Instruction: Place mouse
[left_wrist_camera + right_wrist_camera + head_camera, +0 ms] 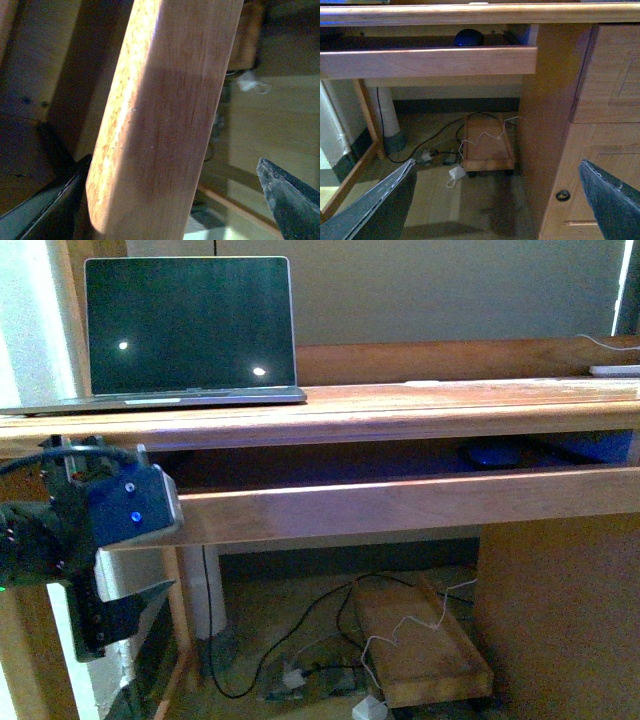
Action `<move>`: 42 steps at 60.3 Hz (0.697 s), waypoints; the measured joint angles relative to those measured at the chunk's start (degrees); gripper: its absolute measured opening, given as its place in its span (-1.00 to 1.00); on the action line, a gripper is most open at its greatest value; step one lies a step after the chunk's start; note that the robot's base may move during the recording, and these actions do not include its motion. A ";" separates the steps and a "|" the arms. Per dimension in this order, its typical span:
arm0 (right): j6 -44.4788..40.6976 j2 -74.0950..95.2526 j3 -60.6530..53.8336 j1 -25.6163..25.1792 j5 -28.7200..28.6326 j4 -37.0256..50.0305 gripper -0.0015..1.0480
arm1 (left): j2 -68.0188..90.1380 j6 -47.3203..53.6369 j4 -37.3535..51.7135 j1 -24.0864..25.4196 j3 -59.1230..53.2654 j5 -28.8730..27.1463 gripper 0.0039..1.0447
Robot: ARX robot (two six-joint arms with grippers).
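Observation:
The mouse, a small dark dome, lies inside the wooden drawer under the desktop. In the front view the mouse shows toward the drawer's right part, behind the front rail. My left gripper is at the rail's left end. It is open, and the rail fills the space between its fingers, with no grip on it. My right gripper is open and empty, low in front of the desk and well below the mouse. It is out of the front view.
An open laptop stands on the desktop at the left. A cabinet with a knob closes off the right side. Under the desk lie cables, a white plug and a low wooden trolley.

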 joint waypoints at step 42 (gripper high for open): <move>0.00 -0.02 0.00 0.00 0.00 0.00 0.86 | -44.78 -73.33 5.33 -6.84 -20.41 -2.78 0.78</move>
